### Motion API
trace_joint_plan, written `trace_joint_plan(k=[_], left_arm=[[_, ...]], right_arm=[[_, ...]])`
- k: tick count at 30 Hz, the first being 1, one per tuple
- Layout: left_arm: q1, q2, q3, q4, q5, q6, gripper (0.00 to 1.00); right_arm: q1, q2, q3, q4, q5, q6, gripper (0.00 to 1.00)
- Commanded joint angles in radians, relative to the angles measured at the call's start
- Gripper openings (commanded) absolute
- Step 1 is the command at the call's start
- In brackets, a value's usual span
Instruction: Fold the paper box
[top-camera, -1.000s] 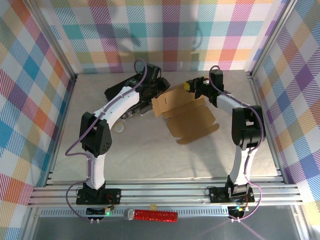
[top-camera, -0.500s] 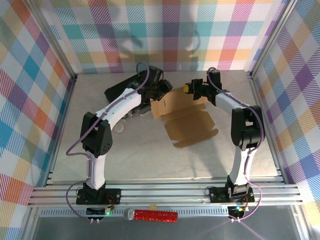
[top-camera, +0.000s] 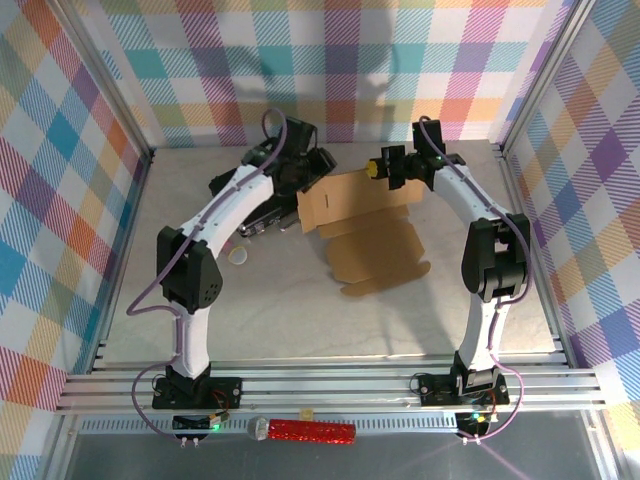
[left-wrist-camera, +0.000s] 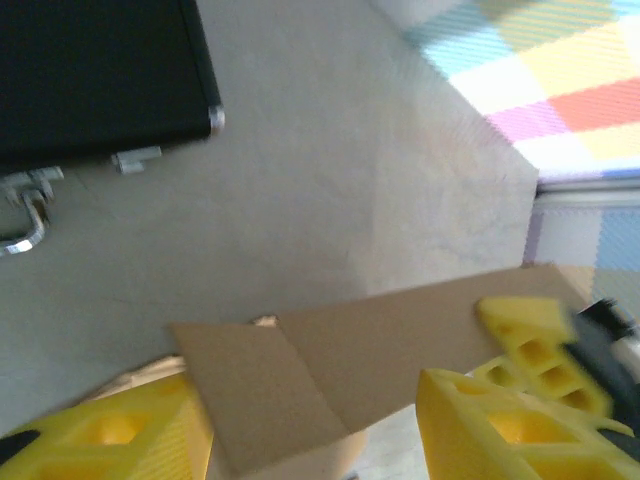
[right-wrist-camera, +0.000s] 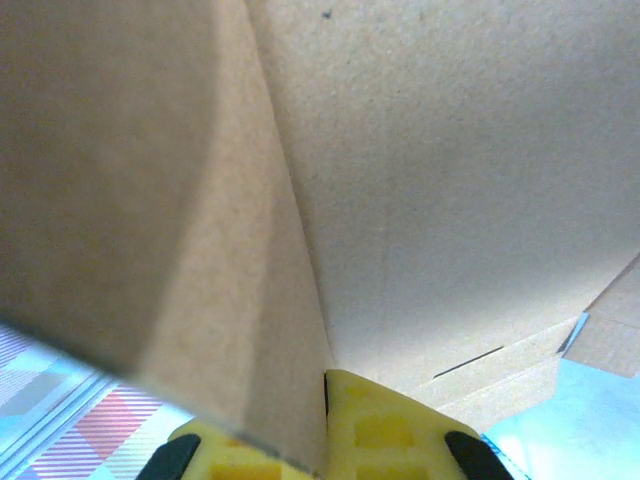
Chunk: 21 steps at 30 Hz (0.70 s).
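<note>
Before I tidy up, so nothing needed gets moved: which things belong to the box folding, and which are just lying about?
Job: paper box; right gripper shut on it; left gripper open at its flap.
Lying about: black briefcase; small pale disc; red glittery stick.

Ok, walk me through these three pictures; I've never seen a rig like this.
The left arm and right arm are white robots bolted at a table's near edge. The overhead view looks down on both; the other two pictures come from cameras on each wrist. On the table lie a brown paper box, partly folded, and a black case. The right tool is pinched shut on the box's edge; the left tool stands open, its yellow fingers on either side of a flap.
</note>
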Motion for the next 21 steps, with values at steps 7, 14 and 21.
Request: trace_joint_plan(k=[7,14,21], left_arm=[[0.033,-0.117,-0.096,0.073,0.015,-0.084,0.54],[0.038,-0.002,0.059,0.042,0.109,-0.07,0.46],[-0.002,-0.044,-0.005,0.064,0.108,-0.133,0.47]], right_arm=[[0.005,0.008,0.189,-0.307,0.022,-0.062,0.0],[0.006,0.002,0.178,-0.308,0.031,-0.061,0.0],[0.006,0.009,0.172,-0.306,0.037,-0.046,0.0]])
